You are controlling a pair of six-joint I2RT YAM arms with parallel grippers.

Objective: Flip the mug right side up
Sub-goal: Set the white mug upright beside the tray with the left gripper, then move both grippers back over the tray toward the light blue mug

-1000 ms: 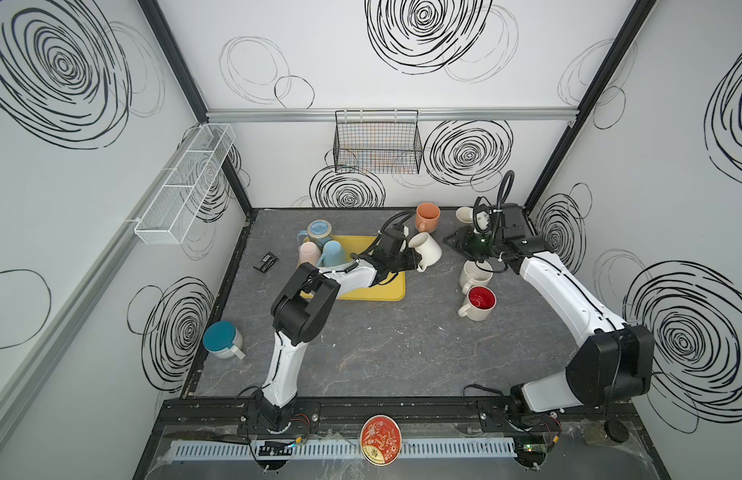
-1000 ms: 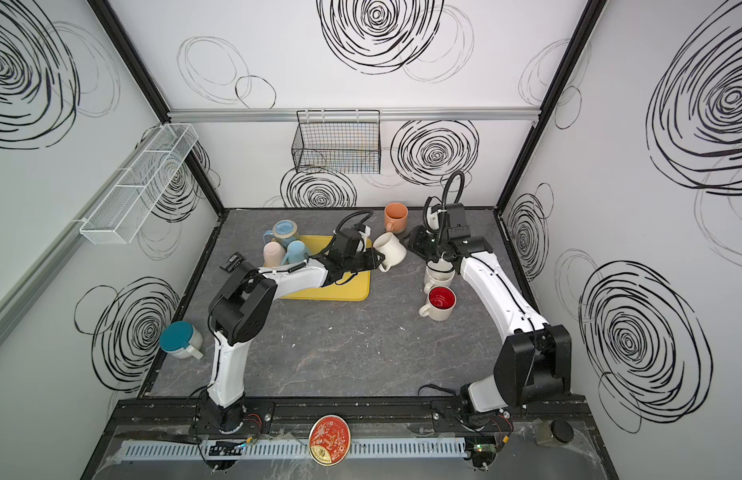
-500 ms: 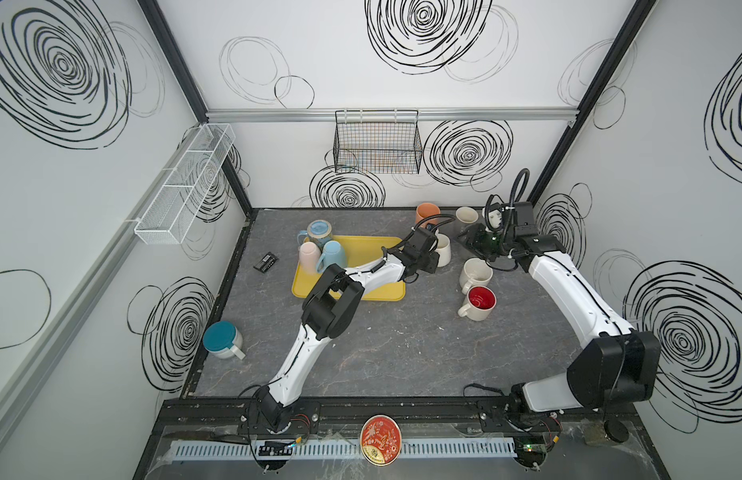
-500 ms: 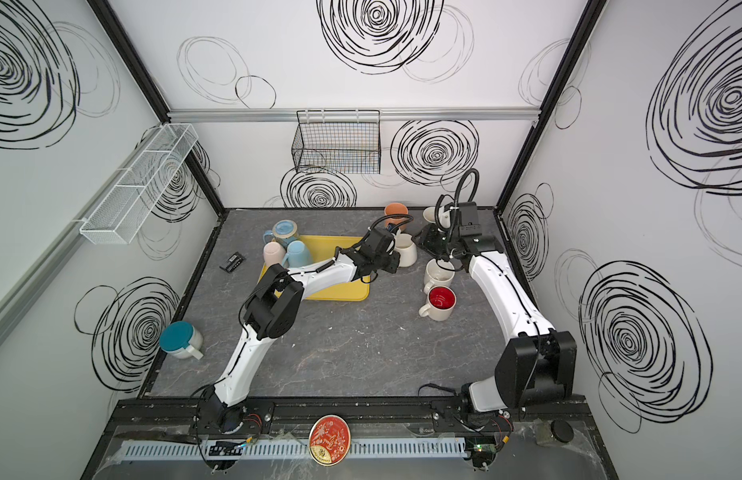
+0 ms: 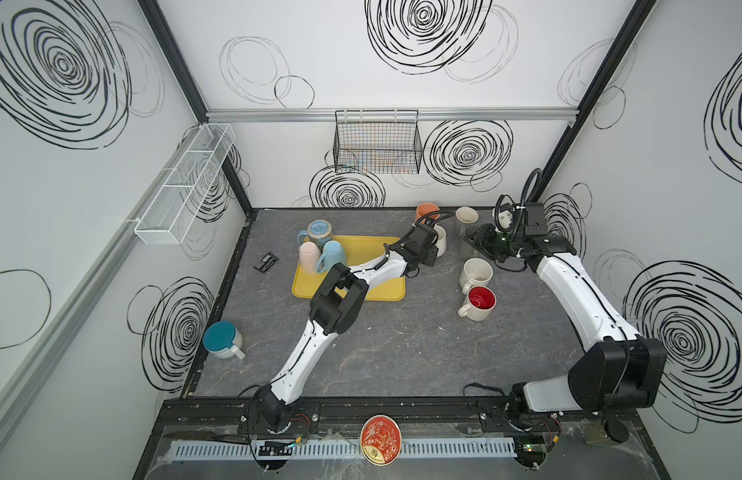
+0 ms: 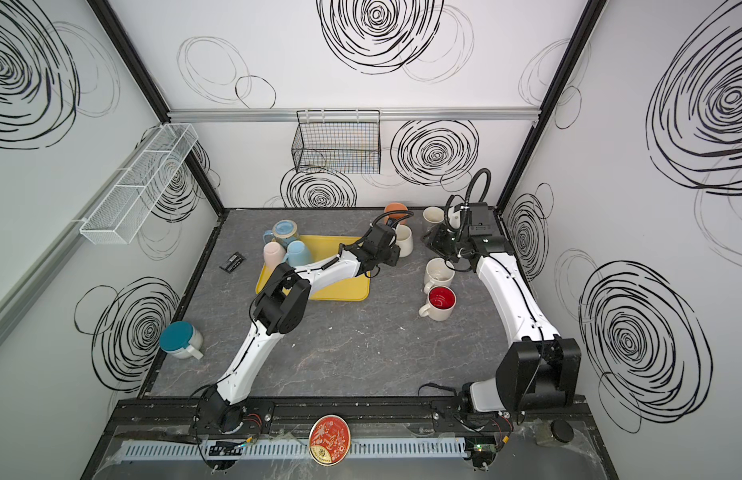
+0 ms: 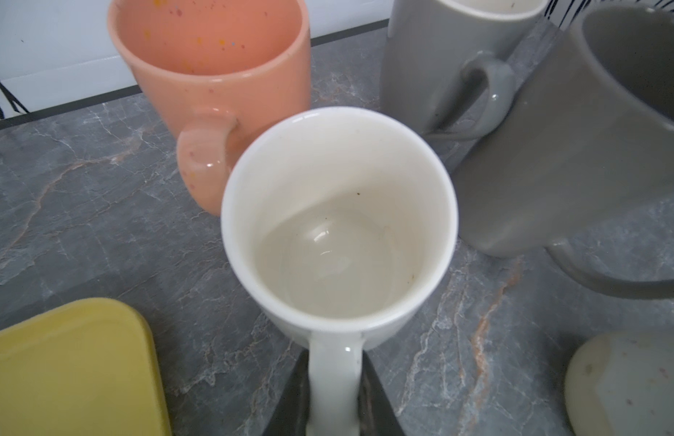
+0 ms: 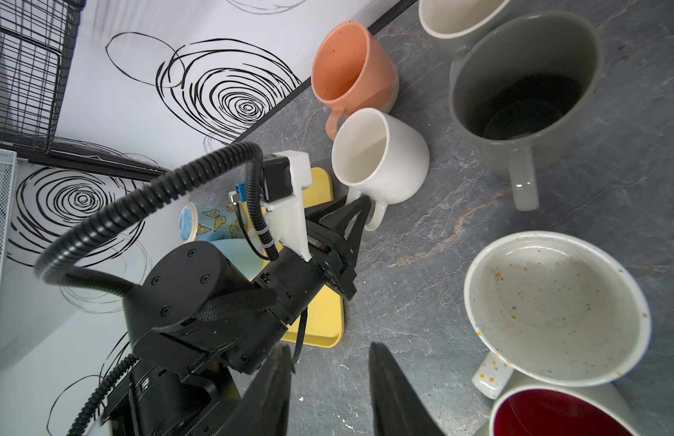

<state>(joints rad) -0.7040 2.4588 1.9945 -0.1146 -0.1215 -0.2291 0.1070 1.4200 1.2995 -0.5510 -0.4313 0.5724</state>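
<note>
Left claw (image 7: 333,358) partly off-frame on mug (image 7: 339,226)

1. Pretty clearly a robotics lab test cell, not anyone's kitchen. The whole thing is a closed box: white wall panels (image 5: 402,95) printed with black swirls, held up by black frame posts (image 5: 172,62).
2. There's a left arm (image 5: 319,345) and a right arm (image 5: 577,291), both white and black, bolted to a black rail (image 5: 402,409) along the front edge. A slotted cable duct (image 5: 444,449) and bare wiring sit just below it.
3. The only homey stuff is a yellow tray (image 5: 385,291) and a crowd of mismatched mugs, like the white mug (image 7: 339,234), on a grey stone-look tabletop (image 5: 402,345).
4. A wire basket (image 5: 377,145) and a mesh shelf (image 5: 182,187) hang on the walls.
</note>
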